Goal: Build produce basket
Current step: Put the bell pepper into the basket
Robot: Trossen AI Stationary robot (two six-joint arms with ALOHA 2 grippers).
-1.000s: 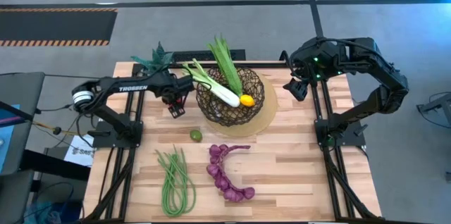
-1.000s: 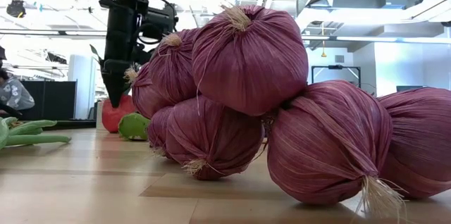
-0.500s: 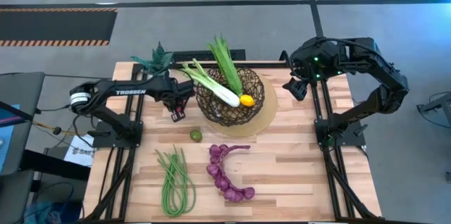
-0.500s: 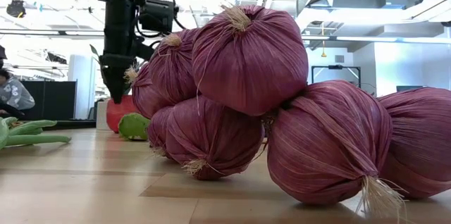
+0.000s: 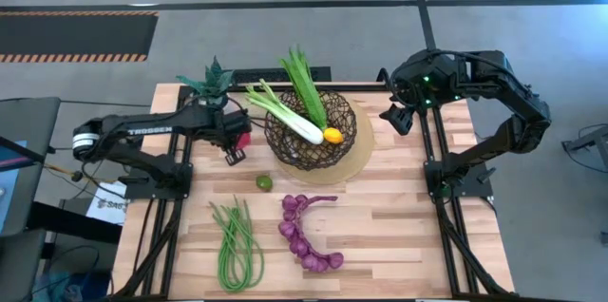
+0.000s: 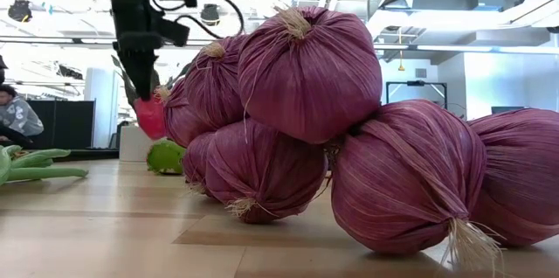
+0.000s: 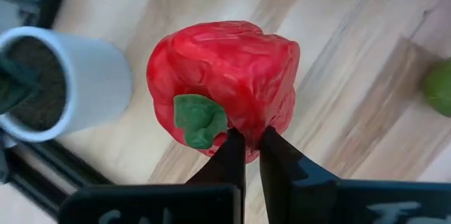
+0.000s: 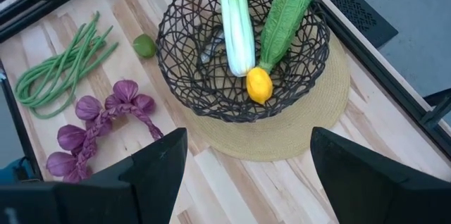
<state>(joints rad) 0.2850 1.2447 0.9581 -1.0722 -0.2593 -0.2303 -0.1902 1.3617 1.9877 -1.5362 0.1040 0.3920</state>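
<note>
- The left gripper (image 7: 252, 155) is pinching the red pepper (image 7: 224, 83) at its edge beside the green stem; its two dark fingers are nearly together on the flesh.
- In the low view the pepper (image 6: 150, 117) hangs clear of the tabletop under the left arm's fingers.
- From above, the pepper (image 5: 238, 141) is at the table's far left, just left of the basket (image 5: 311, 136) and near the potted plant (image 5: 211, 82).
- The plant's white pot (image 7: 67, 83) stands just beside the pepper in the left wrist view.
- The basket sits on a tan round mat (image 8: 282, 136) at the far middle of the table.
- Inside the basket lie the leek (image 8: 236, 23), the leafy stalks (image 8: 285, 9) and the lemon (image 8: 258, 84); the leek and stalks stick out over the far rim.
- The lime (image 5: 264, 182) lies on the table (image 5: 399, 235) near the basket, on its near-left side.
- The beans (image 5: 235, 243) lie at the near left, the onion string (image 5: 306, 235) at the near middle, well apart from the basket.
- The right gripper (image 8: 243, 175) hovers over the far right of the table, right of the basket, with its fingers spread wide and nothing between them.
- A person (image 6: 16, 121) shows at the left edge of the room beyond the table.
</note>
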